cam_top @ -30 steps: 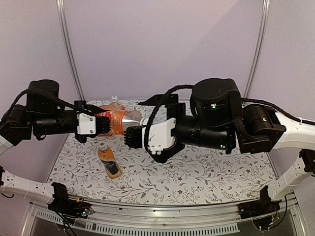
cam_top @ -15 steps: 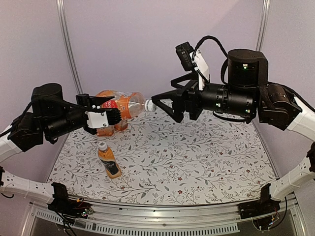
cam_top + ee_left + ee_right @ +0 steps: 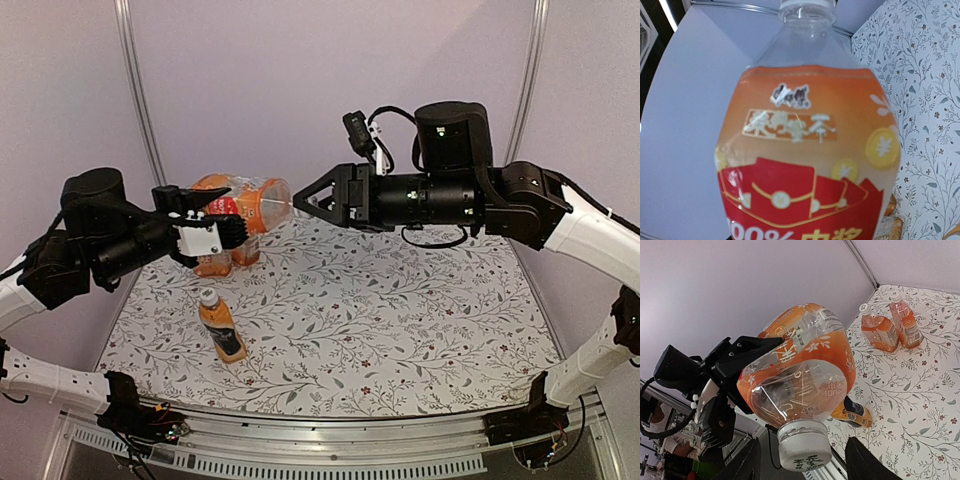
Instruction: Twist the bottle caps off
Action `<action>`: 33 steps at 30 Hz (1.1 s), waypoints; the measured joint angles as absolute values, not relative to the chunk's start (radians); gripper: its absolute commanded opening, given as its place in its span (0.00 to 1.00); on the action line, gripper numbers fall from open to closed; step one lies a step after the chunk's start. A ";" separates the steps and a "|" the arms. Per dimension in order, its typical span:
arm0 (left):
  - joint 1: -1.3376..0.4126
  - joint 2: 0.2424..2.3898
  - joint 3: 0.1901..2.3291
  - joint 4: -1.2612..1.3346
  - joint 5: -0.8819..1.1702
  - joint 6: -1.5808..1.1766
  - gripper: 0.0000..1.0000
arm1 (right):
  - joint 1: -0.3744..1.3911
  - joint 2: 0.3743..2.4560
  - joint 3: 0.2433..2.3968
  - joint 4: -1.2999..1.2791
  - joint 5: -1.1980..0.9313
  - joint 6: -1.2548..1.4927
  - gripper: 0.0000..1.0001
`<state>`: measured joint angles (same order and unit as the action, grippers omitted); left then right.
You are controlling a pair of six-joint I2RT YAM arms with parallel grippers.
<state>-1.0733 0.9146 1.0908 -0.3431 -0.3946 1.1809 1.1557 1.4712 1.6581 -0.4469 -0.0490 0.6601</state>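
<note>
My left gripper (image 3: 222, 228) is shut on a large clear bottle of orange drink (image 3: 243, 203), held sideways in the air with its neck toward the right arm. This bottle (image 3: 807, 150) fills the left wrist view and hides the fingers there. Its white cap (image 3: 804, 446) points at the right wrist camera. My right gripper (image 3: 299, 201) (image 3: 804, 444) is open, one dark finger (image 3: 749, 460) on each side of the cap with a small gap on both sides. In the top view the cap is hidden between those fingers.
A small capped bottle (image 3: 222, 326) stands on the flowered tabletop (image 3: 400, 330) at front left. Two more small bottles (image 3: 880, 331) (image 3: 905, 320) stand at the back left, partly behind the left gripper in the top view. Purple walls enclose the table.
The right arm has come in toward the bottle's neck and its jaws have narrowed around the cap. The left arm has lifted the bottle slightly.
</note>
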 measured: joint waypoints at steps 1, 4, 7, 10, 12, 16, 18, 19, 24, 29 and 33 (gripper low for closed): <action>-1.073 0.915 1.091 -0.341 -0.395 1.181 0.22 | 1.156 1.477 1.658 -0.447 -0.060 0.674 0.47; -1.073 0.915 1.091 -0.340 -0.397 1.182 0.22 | 1.156 1.485 1.655 -0.442 -0.085 0.704 0.34; -1.073 0.915 1.091 -0.340 -0.398 1.182 0.22 | 1.156 1.485 1.648 -0.432 -0.093 0.720 0.12; -1.073 0.913 1.091 -0.337 -0.401 1.178 0.21 | 1.155 1.485 1.644 -0.420 -0.093 0.732 0.00; -1.073 0.913 1.091 -0.338 -0.400 1.179 0.21 | 1.156 1.485 1.642 -0.418 -0.093 0.725 0.00; -1.073 0.910 1.092 -0.352 -0.387 1.168 0.21 | 1.158 1.485 1.642 -0.421 -0.093 0.684 0.00; -1.073 0.910 1.110 -0.401 -0.366 1.144 0.20 | 1.175 1.484 1.642 -0.438 -0.080 0.613 0.00; -1.073 0.910 1.121 -0.433 -0.350 1.131 0.20 | 1.192 1.484 1.642 -0.449 -0.058 0.561 0.00; -1.075 0.902 1.185 -0.599 -0.233 1.081 0.17 | 1.340 1.455 1.628 -0.511 0.112 0.142 0.00; -1.086 0.901 1.206 -0.696 -0.134 1.059 0.17 | 1.456 1.414 1.581 -0.527 0.238 -0.306 0.00; -1.085 0.907 1.206 -0.746 -0.138 1.045 0.17 | 1.502 1.410 1.568 -0.533 0.324 -0.599 0.00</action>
